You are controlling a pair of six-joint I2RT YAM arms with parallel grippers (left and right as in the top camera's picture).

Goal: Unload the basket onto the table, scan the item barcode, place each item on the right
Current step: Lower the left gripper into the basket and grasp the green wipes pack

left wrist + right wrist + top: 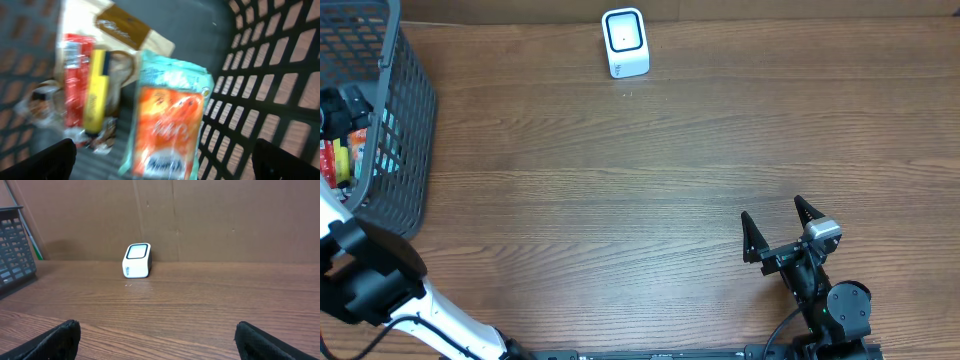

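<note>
1. Your left gripper point(167, 162) hangs spread wide and empty inside the mesh basket point(270, 75).
2. Directly below it lies an orange snack packet point(167, 132), slightly blurred.
3. Your right gripper point(772, 212), also spread and empty, faces the white barcode scanner point(625, 42) well ahead.

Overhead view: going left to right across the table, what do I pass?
First the black mesh basket, then the white barcode scanner, then the right gripper, open and empty.

Dark grey lattice basket point(410, 120), white dark-rimmed scanner point(625, 42), brown wood-grain table point(620, 200), orange-and-teal packet point(167, 125), red pack point(75, 75), yellow pack point(96, 95)
</note>
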